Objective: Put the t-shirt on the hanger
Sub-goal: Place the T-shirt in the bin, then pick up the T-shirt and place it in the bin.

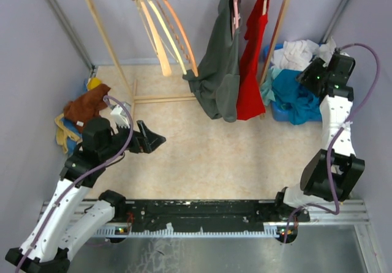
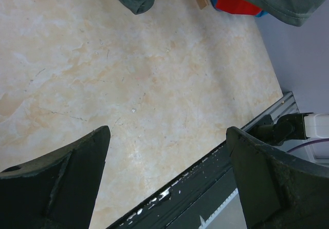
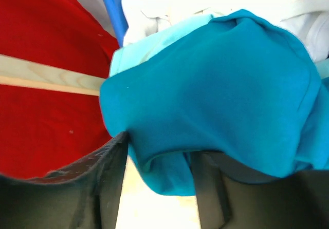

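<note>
The teal-blue t-shirt (image 1: 295,95) lies bunched on the clothes heap at the far right. In the right wrist view the t-shirt (image 3: 216,85) bulges over the fingers, and a fold of it hangs down between them. My right gripper (image 3: 159,148) is over it with jaws apart, and there is a gap beside the fold; from above, the right gripper (image 1: 310,77) sits at the heap's edge. The thin orange hanger (image 1: 184,34) hangs on the rail at the back. My left gripper (image 1: 156,141) hovers wide open over the floor, left gripper (image 2: 167,131) holding nothing.
A wooden rack (image 1: 278,34) carries cream hangers (image 1: 156,37), a dark grey shirt (image 1: 217,71) and a red garment (image 1: 251,71) on a light wooden hanger (image 1: 236,3). White clothes (image 1: 297,52) top the blue bin. A brown and yellow pile (image 1: 86,111) lies left.
</note>
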Robot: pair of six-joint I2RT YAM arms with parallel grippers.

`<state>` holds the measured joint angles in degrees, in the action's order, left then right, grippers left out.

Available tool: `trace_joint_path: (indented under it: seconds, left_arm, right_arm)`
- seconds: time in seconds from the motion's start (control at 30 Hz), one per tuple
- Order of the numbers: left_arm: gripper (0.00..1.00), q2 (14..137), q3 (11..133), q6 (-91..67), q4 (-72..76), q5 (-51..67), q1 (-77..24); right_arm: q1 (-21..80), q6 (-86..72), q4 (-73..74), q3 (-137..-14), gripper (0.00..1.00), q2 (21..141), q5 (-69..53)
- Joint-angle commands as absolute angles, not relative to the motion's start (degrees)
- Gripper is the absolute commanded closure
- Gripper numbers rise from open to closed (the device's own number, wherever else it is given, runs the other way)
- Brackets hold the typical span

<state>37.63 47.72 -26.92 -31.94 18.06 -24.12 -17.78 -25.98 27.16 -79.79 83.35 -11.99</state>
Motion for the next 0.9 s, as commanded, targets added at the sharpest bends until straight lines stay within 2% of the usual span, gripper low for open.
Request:
trace_joint_path:
  seconds: [0.0, 0.07, 0.13, 0.33, 0.53, 0.67, 0.77, 0.87]
  left_arm:
    - [0.00, 37.57, 46.98, -26.89, -29.40, 18.99, -24.21]
    - [0.00, 37.60, 46.71, -26.81, -29.07, 18.93, -24.19]
    - [0.00, 37.69, 46.45, -26.89, -28.73, 19.19, -24.23]
    - [0.00, 38.03, 45.93, -26.47, -28.15, 19.49, -24.24]
    - [0.00, 38.34, 45.93, -26.45, -27.71, 19.87, -24.18]
    - [0.00, 37.95, 46.13, -26.63, -27.88, 19.78, -24.21]
    - [0.00, 37.56, 46.22, -26.80, -28.03, 19.63, -24.23]
    - [0.00, 37.29, 46.00, -26.98, -28.12, 19.73, -24.23]
  right_arm:
    - [-17.74, -22.34, 26.83, -83.12, 0.37, 81.71, -12.19]
    - [-17.75, -21.71, 28.77, -84.02, 0.26, 80.91, -11.41]
    - [-17.72, -21.31, 31.22, -84.68, 0.22, 80.04, -10.49]
    - [-15.96, -20.66, 35.10, -82.72, 0.22, 76.32, -10.41]
    - [-12.51, -21.96, 35.03, -81.41, 0.22, 77.98, -7.47]
    - [-11.49, -22.86, 34.71, -81.98, 0.29, 80.96, -5.18]
    - [-11.24, -23.28, 34.27, -82.08, 0.57, 81.64, -3.96]
    - [-11.16, -23.11, 35.13, -82.96, 0.64, 82.08, -2.26]
